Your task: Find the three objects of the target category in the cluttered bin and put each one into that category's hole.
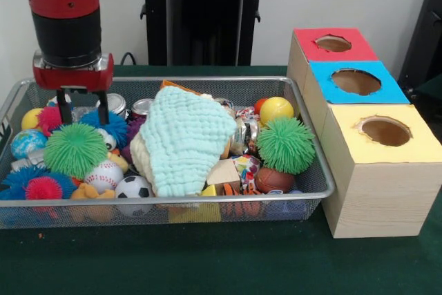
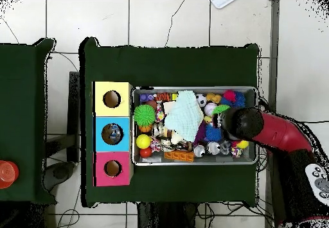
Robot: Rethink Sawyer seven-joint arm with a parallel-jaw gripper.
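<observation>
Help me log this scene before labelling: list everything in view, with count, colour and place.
Mesh bin: one, silver, on the green table.
Washcloth: one, pale mint, mid-bin atop the clutter.
Spiky balls: green by the gripper, green at the bin's box end; blue and pink ones nearby.
Sports balls: baseball, soccer ball, basketball.
Yellow balls: two, one in the far corner, one at the gripper end.
Wooden boxes: three, with red, blue and yellow holed tops, beside the bin.
Gripper: red-black arm, fingers open, down in the bin.

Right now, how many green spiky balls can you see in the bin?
2. One green spiky ball sits at the bin's left end, just below the gripper; the other green spiky ball is at the right end beside the boxes. The cloth may hide more.
</observation>
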